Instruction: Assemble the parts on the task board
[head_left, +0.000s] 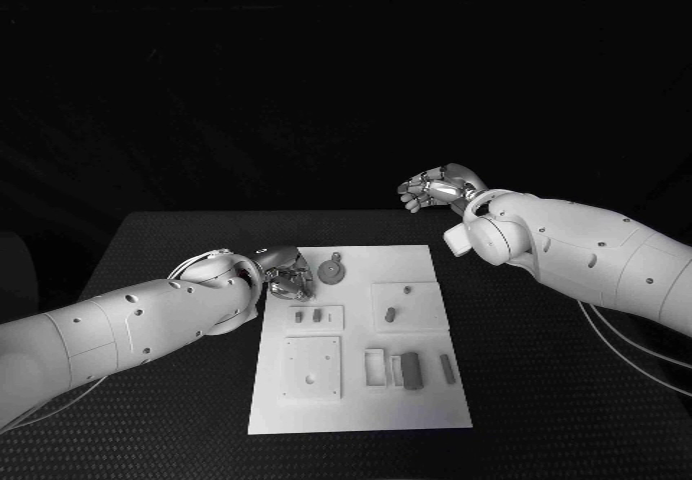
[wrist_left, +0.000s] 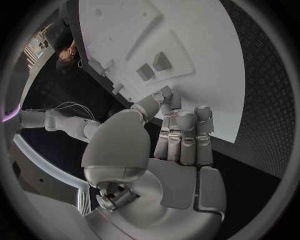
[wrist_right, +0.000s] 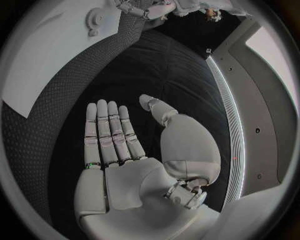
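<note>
Resting at centre table, the task board (head_left: 361, 400) carries small parts (head_left: 411, 368).
Left hand (head_left: 286, 275) hovers at its ten o'clock corner, right hand (head_left: 437, 187) at one o'clock; the left pinching something small, the right flat-fingered, holding nothing.

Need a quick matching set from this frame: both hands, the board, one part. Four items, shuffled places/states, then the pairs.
Things:
1. silver left hand
2. silver right hand
3. white rectangular task board
4. round grey part with a tab

Places or states:
A. lies on the board's far end
B. raised beyond the board's far right corner, open, holding nothing
C. flat in the middle of the black table
D. at the board's far left corner, fingers curled, pinching something small

Pairs: 1-D, 2-B, 3-C, 4-A
</note>
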